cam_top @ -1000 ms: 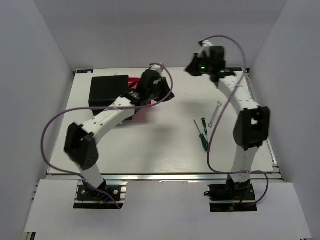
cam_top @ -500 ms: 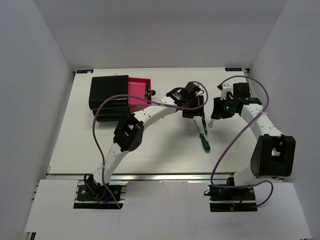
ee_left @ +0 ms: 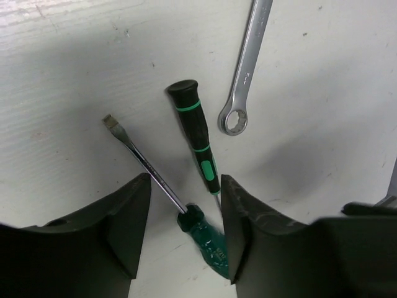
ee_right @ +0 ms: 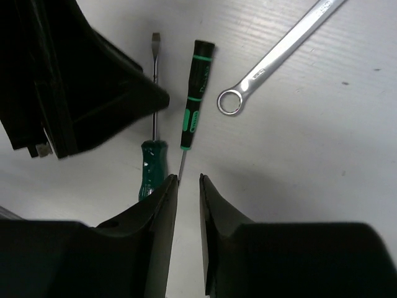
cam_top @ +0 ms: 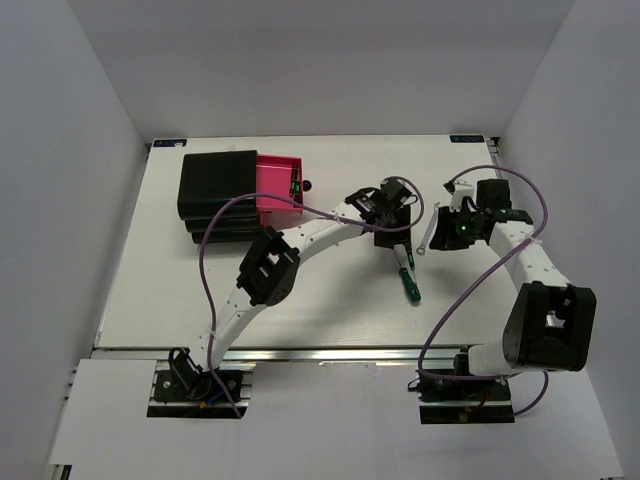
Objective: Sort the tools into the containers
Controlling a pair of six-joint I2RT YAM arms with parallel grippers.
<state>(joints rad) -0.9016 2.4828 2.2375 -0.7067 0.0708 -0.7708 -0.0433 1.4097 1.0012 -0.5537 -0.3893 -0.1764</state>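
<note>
The green-handled screwdriver (ee_left: 208, 239) lies on the white table with its handle between the fingers of my open left gripper (ee_left: 186, 214), close to the right finger. The slim black screwdriver (ee_left: 195, 133) and the silver wrench (ee_left: 245, 74) lie just beyond it. My right gripper (ee_right: 188, 186) is low over the table with its jaws a narrow gap apart and empty; the slim screwdriver's (ee_right: 192, 87) shaft tip ends at its left finger. In the top view the left gripper (cam_top: 395, 242) and the right gripper (cam_top: 437, 240) flank the tools. The black cabinet (cam_top: 218, 190) has one pink drawer (cam_top: 278, 190) pulled open.
The cabinet stands at the table's far left, its open drawer's knob (cam_top: 307, 184) pointing right. The left arm stretches across the middle of the table. White walls enclose the table on three sides. The left gripper's black body (ee_right: 80, 81) fills the upper left of the right wrist view.
The left arm has swung from the drawer over to the tools and come down over the green screwdriver. The right arm has come down from the far back to beside the wrench.
</note>
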